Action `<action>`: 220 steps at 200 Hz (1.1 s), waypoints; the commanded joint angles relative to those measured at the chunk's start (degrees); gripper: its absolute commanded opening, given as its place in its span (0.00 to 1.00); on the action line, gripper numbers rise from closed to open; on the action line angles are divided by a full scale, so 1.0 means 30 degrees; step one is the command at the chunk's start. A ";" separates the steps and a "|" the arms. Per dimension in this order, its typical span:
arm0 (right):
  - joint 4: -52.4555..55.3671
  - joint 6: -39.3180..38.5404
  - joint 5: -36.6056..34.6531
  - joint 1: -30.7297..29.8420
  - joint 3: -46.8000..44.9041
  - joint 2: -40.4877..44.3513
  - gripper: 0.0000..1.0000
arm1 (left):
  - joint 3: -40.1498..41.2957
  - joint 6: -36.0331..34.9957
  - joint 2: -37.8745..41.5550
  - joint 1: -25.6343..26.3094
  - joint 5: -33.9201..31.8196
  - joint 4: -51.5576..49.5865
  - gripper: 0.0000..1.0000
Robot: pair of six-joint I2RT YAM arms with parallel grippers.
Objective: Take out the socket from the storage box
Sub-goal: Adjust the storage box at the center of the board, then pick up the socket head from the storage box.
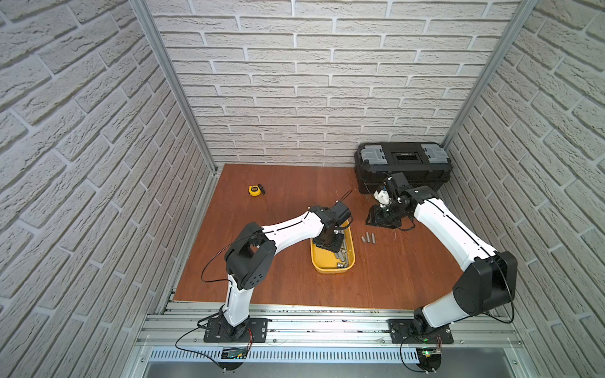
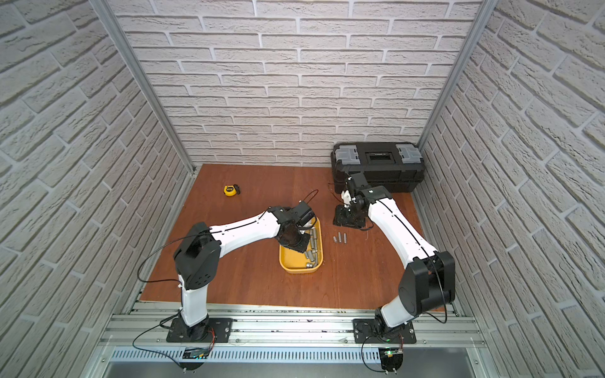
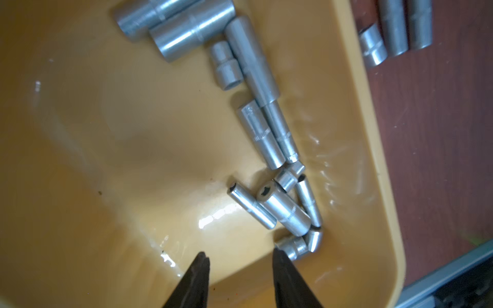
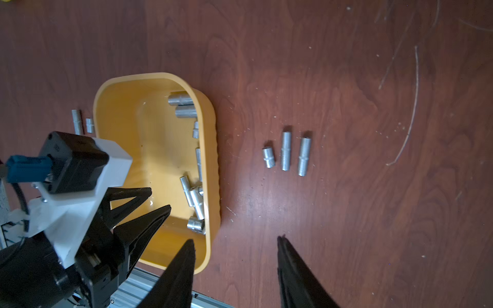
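The yellow storage box (image 1: 327,270) (image 2: 294,269) sits mid-table with several silver sockets (image 3: 282,210) (image 1: 342,258) lying along one long wall. My left gripper (image 3: 240,252) (image 1: 332,247) (image 2: 296,245) reaches down inside the box, open, with nothing between its fingers; one fingertip (image 3: 277,256) is right beside a short socket (image 3: 293,246) in the corner. My right gripper (image 4: 235,239) (image 1: 383,219) hangs open and empty above the table, right of the box rim (image 4: 213,149). Three sockets (image 4: 285,154) (image 1: 368,238) (image 2: 340,238) lie in a row on the wood beside the box.
Two more sockets (image 4: 78,125) lie on the table on the box's other side. A black toolbox (image 1: 402,165) stands at the back right, just behind the right wrist. A yellow tape measure (image 1: 255,189) lies at the back left. Brick walls close in three sides; a metal rail (image 1: 327,324) runs along the front.
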State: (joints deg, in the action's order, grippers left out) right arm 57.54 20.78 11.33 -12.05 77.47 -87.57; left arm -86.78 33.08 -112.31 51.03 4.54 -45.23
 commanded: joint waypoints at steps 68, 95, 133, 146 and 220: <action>-0.1424 0.0106 0.0416 0.0766 -0.2619 0.1065 0.51 | -0.0514 0.0658 -0.1405 0.0197 -0.1045 0.0340 0.38; -0.1542 0.0100 0.0500 0.0825 -0.2810 0.1061 0.51 | -0.0574 0.0870 -0.1869 0.0207 -0.1034 0.0723 0.37; -0.1599 0.0048 0.0629 0.0870 -0.2885 0.0977 0.51 | -0.0777 0.0923 -0.2256 0.0134 -0.1078 0.0924 0.35; -0.1682 0.0091 0.0703 0.0883 -0.2943 0.0933 0.50 | -0.0821 0.0916 -0.2361 0.0147 -0.1046 0.1062 0.35; -0.1819 0.0018 0.1071 0.0913 -0.3150 0.0597 0.50 | -0.1207 0.0693 -0.3398 0.0028 -0.0810 0.0979 0.27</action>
State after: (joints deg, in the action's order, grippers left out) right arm 53.08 20.80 13.61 -9.67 68.66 -86.35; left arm -89.73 35.55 -120.70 51.44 2.22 -42.22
